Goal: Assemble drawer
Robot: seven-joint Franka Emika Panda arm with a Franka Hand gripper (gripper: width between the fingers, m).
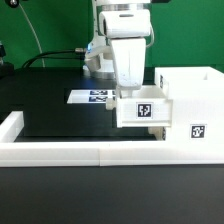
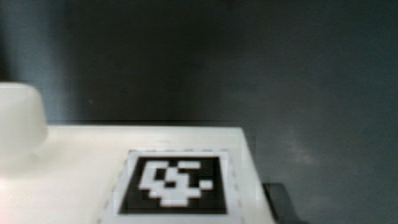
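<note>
In the exterior view my gripper (image 1: 128, 96) reaches straight down and is shut on the wall of a small white open-topped tray (image 1: 143, 109) with a square tag on its face. The tray hangs above the black table, against the open side of the white box shell (image 1: 192, 98), which stands at the exterior view's right with a tag low on its front. In the wrist view the tray's tagged white face (image 2: 175, 183) fills the lower part, with one white fingertip (image 2: 279, 198) beside it. The other finger is hidden. No second tray shows.
A low white border wall (image 1: 60, 151) runs along the near edge of the black table and up the exterior view's left. The marker board (image 1: 98, 97) lies flat behind the tray. A white rounded part (image 2: 15, 120) shows at the wrist view's edge.
</note>
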